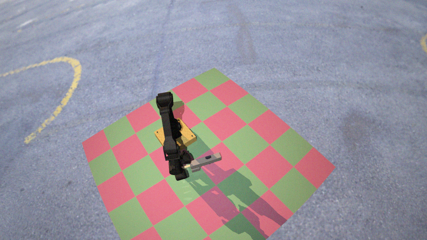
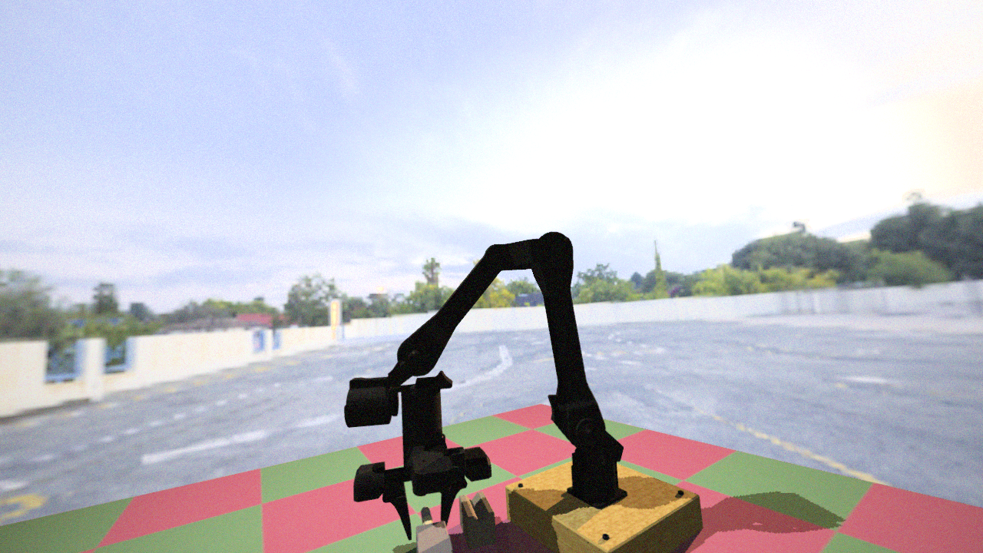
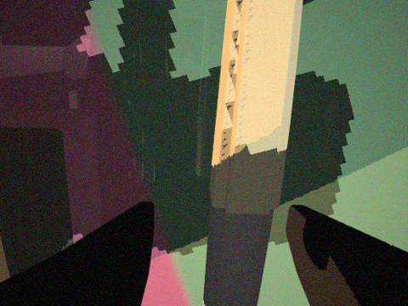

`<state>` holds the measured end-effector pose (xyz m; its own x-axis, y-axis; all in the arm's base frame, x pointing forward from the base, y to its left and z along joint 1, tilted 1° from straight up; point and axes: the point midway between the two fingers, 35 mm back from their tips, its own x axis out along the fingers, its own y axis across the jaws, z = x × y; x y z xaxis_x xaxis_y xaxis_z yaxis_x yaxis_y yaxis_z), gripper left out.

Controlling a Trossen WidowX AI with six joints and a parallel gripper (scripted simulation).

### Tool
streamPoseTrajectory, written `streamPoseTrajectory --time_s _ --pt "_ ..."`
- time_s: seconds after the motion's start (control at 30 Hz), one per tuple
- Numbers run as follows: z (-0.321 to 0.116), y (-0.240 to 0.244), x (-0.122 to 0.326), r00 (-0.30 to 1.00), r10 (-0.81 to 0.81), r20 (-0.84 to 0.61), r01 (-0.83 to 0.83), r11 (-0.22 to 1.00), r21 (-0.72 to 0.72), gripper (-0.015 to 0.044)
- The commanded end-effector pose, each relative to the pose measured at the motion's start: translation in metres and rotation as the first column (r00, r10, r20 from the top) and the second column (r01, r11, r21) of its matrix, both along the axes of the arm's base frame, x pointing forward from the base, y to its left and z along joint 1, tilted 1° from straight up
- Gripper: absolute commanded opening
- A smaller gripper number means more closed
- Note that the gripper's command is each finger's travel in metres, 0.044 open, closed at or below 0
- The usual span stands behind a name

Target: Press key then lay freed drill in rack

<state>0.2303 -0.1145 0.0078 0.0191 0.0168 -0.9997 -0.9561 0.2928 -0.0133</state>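
Note:
A long grey bar-like body [image 1: 201,161] [image 2: 432,541] lies on the mat and seems to be the drill's holder. A small dark piece [image 1: 207,157] on top may be the key or its slot; I cannot tell. My gripper [image 2: 425,528] [image 3: 222,217] is open over the bar's line. A narrow pale piece [image 3: 263,85], dark towards the bottom, runs between the fingers in the wrist view, with gaps on both sides. I cannot tell drill from holder there. A grey block with a V groove [image 2: 478,531], apparently the rack, stands between gripper and base. The arm hides it in the top view.
The arm's yellow wooden base [image 1: 187,137] [image 2: 611,529] stands close to the bar and the grooved block. All stand on a pink and green checkered mat [image 1: 227,119] [image 2: 309,491]. The arm's shadow falls across the bar's surroundings.

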Motion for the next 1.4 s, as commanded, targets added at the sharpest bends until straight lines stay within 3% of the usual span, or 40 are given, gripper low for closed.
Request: streamPoseTrajectory --time_s 0.0,0.17,1.1,1.37 --pt "0.0 0.001 0.0 1.0 -0.003 0.001 0.003 1.0 0.001 0.0315" --pt "-0.001 0.004 0.001 1.0 0.001 0.003 -0.001 1.0 -0.002 0.044" --pt "-0.005 0.017 0.006 1.0 0.001 0.003 -0.001 1.0 -0.001 0.044" --pt "-0.003 0.015 0.006 1.0 0.007 0.006 -0.007 1.0 -0.002 0.023"
